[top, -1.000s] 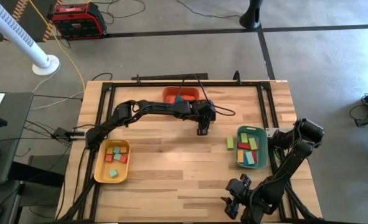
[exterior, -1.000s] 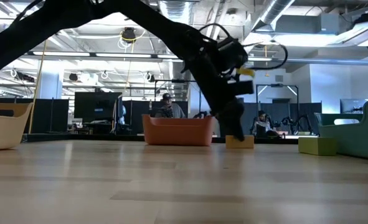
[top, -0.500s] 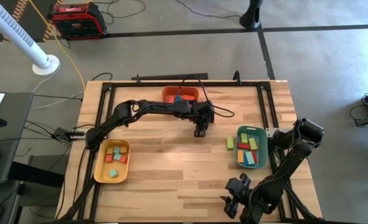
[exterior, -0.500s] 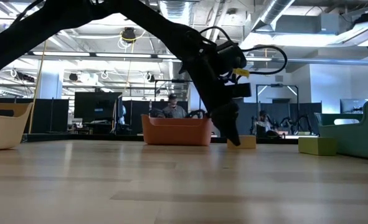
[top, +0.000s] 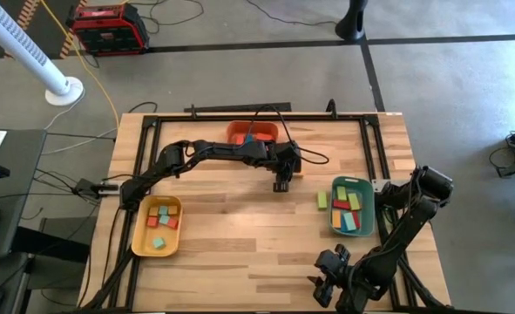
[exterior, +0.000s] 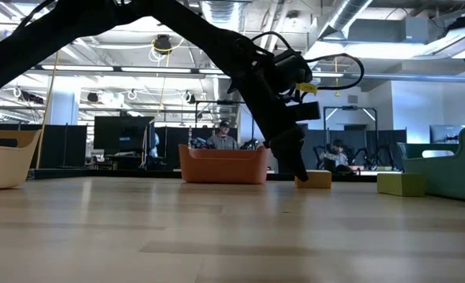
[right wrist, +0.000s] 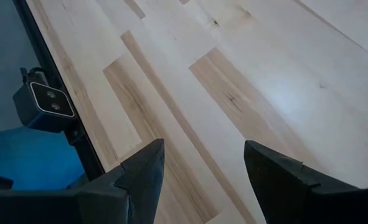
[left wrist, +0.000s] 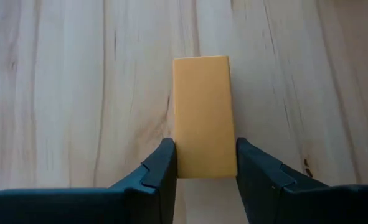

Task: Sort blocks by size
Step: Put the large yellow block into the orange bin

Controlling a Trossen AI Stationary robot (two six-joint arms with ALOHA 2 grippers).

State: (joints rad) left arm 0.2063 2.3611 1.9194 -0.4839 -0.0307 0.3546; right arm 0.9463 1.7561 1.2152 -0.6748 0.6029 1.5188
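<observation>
Tan block [left wrist: 202, 116]: lying flat on wood worktop [top: 240, 227], back-centre, just in front of orange tray [top: 253, 133]; in low view, low bar beside the dark fingers
Left gripper [left wrist: 201, 165]: down at worktop over the bar; jaws clamped on tan block, pads on its two long sides near one end, most of bar sticking out ahead
Grip check: hold is at the end, not mid-length, so likely to swing or droop on lift; lift slow, wrist level, no quick yaw
Lift: straight up first, clear of worktop before any sideways travel; dragging could twist bar out of the pads
Size call: longish bar, not a cube; judging by contents, long pieces sit in green tray [top: 352, 209], cubes in yellow tray [top: 157, 225]; orange tray contents not clear enough to tell
Route: whichever tray, come in above rim, lower inside, then let go; avoid dropping from height, could bounce out
Watch: cable looped near left wrist; green block [top: 322, 200] loose on worktop just beside green tray, don't knock it
Right gripper [right wrist: 199, 165]: parked at front-right edge of worktop, well apart; jaws apart, nothing between
</observation>
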